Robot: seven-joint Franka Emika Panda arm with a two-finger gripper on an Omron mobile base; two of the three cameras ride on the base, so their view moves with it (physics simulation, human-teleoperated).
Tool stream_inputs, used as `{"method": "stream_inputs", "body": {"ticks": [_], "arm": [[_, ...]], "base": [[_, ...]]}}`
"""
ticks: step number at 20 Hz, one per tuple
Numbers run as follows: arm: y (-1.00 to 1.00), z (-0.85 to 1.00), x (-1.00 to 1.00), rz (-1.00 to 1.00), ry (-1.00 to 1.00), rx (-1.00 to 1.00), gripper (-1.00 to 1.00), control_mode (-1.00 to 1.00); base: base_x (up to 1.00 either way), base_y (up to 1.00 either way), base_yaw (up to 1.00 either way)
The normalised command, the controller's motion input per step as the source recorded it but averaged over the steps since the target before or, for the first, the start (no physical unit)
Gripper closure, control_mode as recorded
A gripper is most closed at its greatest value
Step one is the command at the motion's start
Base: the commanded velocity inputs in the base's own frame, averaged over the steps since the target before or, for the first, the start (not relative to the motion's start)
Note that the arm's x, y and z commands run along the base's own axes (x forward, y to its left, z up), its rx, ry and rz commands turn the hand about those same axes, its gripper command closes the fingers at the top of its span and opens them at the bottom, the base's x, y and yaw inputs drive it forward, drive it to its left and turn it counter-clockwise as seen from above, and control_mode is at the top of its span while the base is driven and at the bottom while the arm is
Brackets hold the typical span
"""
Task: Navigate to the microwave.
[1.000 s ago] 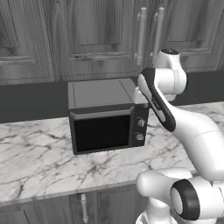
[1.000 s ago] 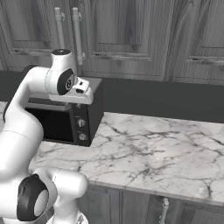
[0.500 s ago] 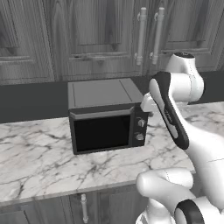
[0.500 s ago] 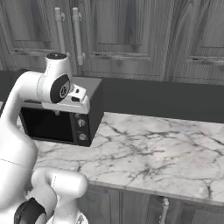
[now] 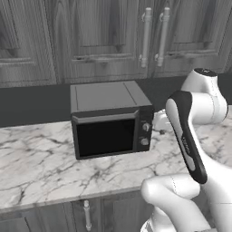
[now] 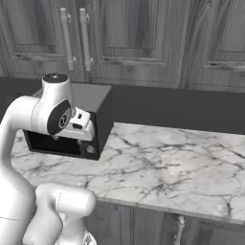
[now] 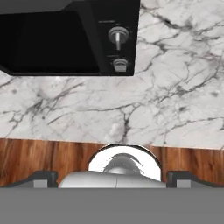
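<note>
Ahead on the marble counter (image 5: 41, 154) stands the microwave, a small dark-grey countertop box (image 5: 111, 124) with a black door and two round knobs (image 7: 118, 35). That box (image 6: 98, 110) is partly hidden behind my arm in the right base view. My gripper (image 7: 112, 178) hangs over the counter's front edge, just right of the box's knob side, pointing down. Its dark fingertips (image 7: 41, 177) sit far apart with nothing between them. The hand (image 6: 79, 125) shows white in front of the box.
Dark grey wooden wall cabinets (image 5: 113, 36) with vertical silver handles (image 5: 146, 34) hang above a dark backsplash (image 6: 182, 110). Base cabinets with handles (image 5: 87, 215) run under the counter. Bare marble (image 6: 167, 162) stretches to the right of the box. A wooden floor (image 7: 35, 159) shows below the counter edge.
My arm has folded lower and swung slightly right, bringing the hand down beside the box's knob side. The box and cabinets hold nearly the same place in both base views.
</note>
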Motion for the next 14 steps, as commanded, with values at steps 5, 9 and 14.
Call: {"method": "stream_inputs", "body": {"ticks": [5,9,14], "arm": [[0.0,0.0,0.0,0.0,0.0,0.0,-1.0,1.0],[0.0,0.0,0.0,0.0,0.0,0.0,-1.0,1.0],[0.0,0.0,0.0,0.0,0.0,0.0,-1.0,1.0]], "base": [[-0.98,0.11,0.0],[-0.95,0.14,-0.27],[-0.24,0.0,-0.85]]}}
